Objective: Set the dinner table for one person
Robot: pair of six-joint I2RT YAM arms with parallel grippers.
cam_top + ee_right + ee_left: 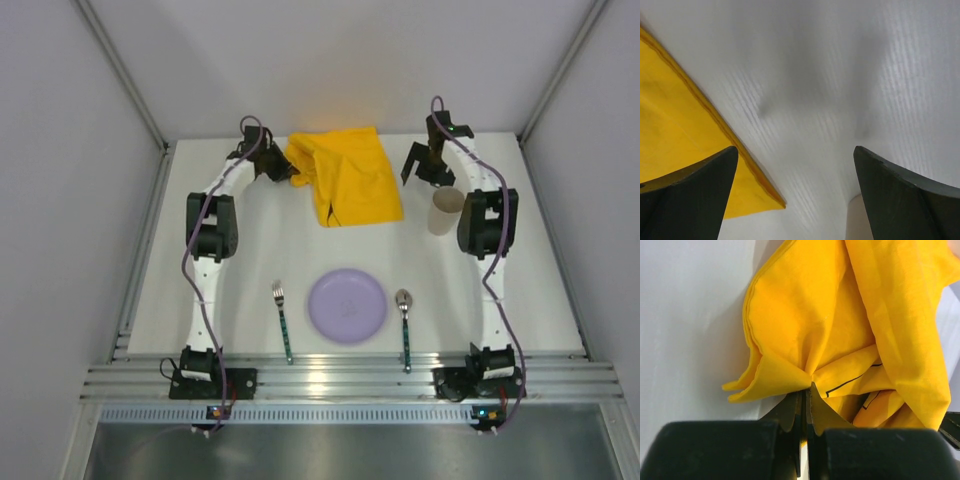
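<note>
L gripper (807, 387) pinches yellow cloth (805, 315); R gripper (795, 149) spread nr upright cup (444, 211).

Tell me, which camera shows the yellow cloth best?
The top view: it shows the whole cloth and its crumpled outline. The left wrist view shows only a bunched part pinched in the left claw; the right wrist view shows just one flat edge.
</note>
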